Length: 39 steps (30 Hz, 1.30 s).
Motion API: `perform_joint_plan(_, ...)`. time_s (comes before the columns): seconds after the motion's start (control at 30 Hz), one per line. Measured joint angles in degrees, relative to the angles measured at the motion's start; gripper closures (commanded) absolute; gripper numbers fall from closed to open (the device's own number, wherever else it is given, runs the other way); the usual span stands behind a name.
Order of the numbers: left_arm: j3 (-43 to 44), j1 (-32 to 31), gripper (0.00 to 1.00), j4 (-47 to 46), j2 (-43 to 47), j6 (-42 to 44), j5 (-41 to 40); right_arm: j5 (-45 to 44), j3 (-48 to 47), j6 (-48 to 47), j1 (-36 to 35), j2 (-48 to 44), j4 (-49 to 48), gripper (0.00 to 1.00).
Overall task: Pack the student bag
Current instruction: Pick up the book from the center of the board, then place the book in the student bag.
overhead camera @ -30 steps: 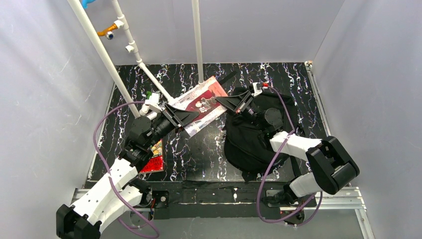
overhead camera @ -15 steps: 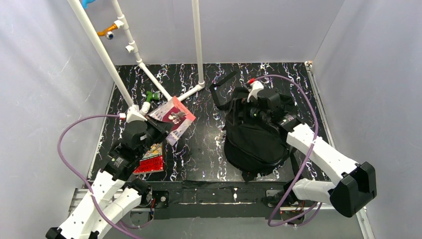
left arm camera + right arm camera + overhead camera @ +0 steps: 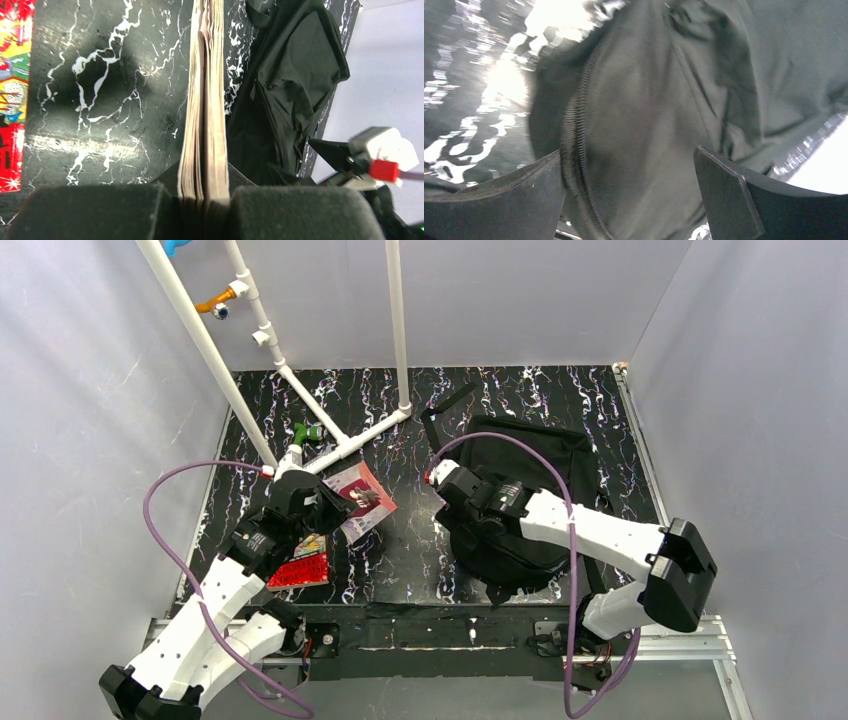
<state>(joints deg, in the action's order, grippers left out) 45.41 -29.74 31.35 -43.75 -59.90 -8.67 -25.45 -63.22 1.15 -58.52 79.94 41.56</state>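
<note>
Left gripper (image 3: 204,196) pulled clamped book (image 3: 362,496) back leftward; right gripper (image 3: 629,192), jaws spread wide, dropped to student bag (image 3: 535,445) zipper (image 3: 574,125). Guess opening came first.

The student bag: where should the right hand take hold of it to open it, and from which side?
Probably the raised fold along the zipper of the student bag, from above: the bag lies flat, and the open right hand hangs astride that fold.
</note>
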Motion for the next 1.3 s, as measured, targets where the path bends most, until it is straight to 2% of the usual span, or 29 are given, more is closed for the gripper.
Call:
perform_joint_plan(0.13, -0.46, 0.0, 1.0, -0.04, 0.11, -0.98, 2.16, -7.8, -0.02, 0.35, 0.0, 1.4, 2.99, 0.12)
perform_joint_plan(0.27, -0.96, 0.0, 1.0, 0.0, 0.13, -1.7, 3.34, -12.61, 0.28, 0.57, -0.07, -1.79, 2.97, 0.18)
perform_joint_plan(0.43, -0.96, 0.0, 1.0, -0.59, -0.83, -2.64, 5.11, -14.05, 3.28, 1.09, -0.07, -8.44, 0.5, 0.16)
perform_joint_plan(0.53, -0.96, 0.0, 1.0, -1.09, -1.73, -2.99, 6.19, -14.08, 3.52, 1.88, -0.07, -6.38, 0.37, 0.16)
perform_joint_plan(0.63, -0.96, 0.0, 1.0, -1.22, -1.95, -3.43, 6.82, -14.62, 4.5, 3.08, -0.09, -2.12, 0.52, 0.27)
perform_joint_plan(0.7, -0.96, 0.0, 1.0, -1.31, -1.86, -3.8, 7.32, -14.99, 5.01, 3.67, -0.11, 0.63, 1.44, 0.43)
perform_joint_plan(0.77, -0.96, 0.0, 1.0, -1.29, -1.62, -4.09, 8.15, -16.02, 5.01, 4.81, -0.11, 2.27, 2.27, 0.73)
perform_joint_plan(0.83, -0.96, 0.0, 1.0, -1.29, -1.03, -4.42, 9.05, -16.76, 4.72, 5.09, -0.11, 2.29, 2.8, 0.98)
perform_joint_plan(1.07, -1.88, 0.0, 1.0, -7.1, 0.68, -6.71, 16.31, -12.98, -3.82, 4.74, 0.55, 0.76, 2.67, 0.99)
perform_joint_plan(1.3, -2.14, 0.0, 1.0, -14.36, -2.89, -8.72, 24.55, -5.92, -17.2, 5.44, 4.04, 2.93, -4.87, 0.99)
